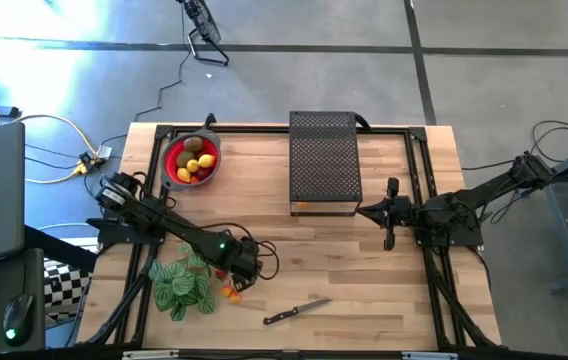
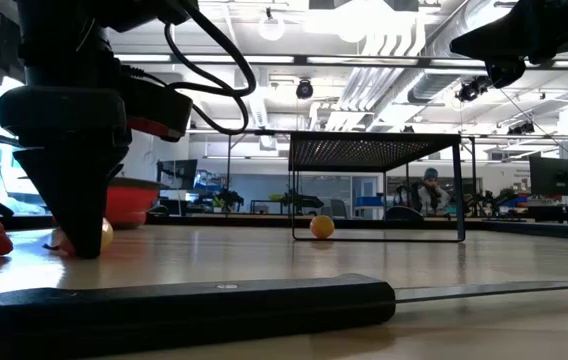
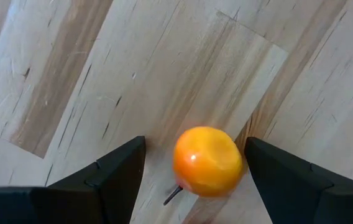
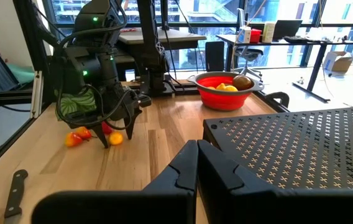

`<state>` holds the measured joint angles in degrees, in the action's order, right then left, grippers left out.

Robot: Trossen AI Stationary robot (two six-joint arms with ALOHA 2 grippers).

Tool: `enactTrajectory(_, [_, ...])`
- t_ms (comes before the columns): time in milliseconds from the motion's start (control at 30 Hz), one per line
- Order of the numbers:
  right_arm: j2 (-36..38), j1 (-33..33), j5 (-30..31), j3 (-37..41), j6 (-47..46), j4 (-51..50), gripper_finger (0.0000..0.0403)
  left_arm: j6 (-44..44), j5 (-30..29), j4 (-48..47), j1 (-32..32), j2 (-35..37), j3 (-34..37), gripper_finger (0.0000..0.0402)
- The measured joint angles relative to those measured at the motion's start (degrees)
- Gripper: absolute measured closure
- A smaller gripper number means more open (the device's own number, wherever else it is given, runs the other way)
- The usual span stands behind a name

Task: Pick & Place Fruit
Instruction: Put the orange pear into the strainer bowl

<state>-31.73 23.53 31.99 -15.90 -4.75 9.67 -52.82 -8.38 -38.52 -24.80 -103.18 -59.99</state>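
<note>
The left claw (image 3: 192,171) is spread wide around a small orange fruit (image 3: 207,160) sitting on the tabletop (image 1: 364,270), near its front-left corner, not gripped. The right claw (image 4: 196,163) is kept clenched, empty, by the right edge.

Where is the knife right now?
In the high view the knife lies on the table's near edge, right of the plant and the left gripper.

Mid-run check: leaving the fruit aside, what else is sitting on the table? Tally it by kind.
Red bowl: 1
Black mesh rack: 1
Knife: 1
Green leafy plant: 1
Total: 4
</note>
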Motion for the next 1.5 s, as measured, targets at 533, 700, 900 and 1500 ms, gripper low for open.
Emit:
enactTrajectory(533, [0.00, 0.00, 0.00, 0.00, 0.02, 0.00, 0.0400, -0.07, -0.31, 0.28, -0.02, -0.07, 0.02, 0.0207])
enactTrajectory(700, [0.00, 0.00, 0.00, 0.00, 0.02, 0.00, 0.0400, -0.11, -0.31, 0.40, -0.02, -0.07, 0.02, 0.0221])
enactTrajectory(900, [0.00, -0.02, 0.00, 0.00, 0.02, 0.00, 0.0400, -0.21, -0.31, 1.11, -0.02, -0.07, 0.11, 0.0223])
enactTrajectory(1500, [0.00, 0.00, 0.02, 0.00, 0.02, 0.00, 0.0400, -4.46, -0.31, 1.34, 0.00, -0.07, 0.09, 0.0223])
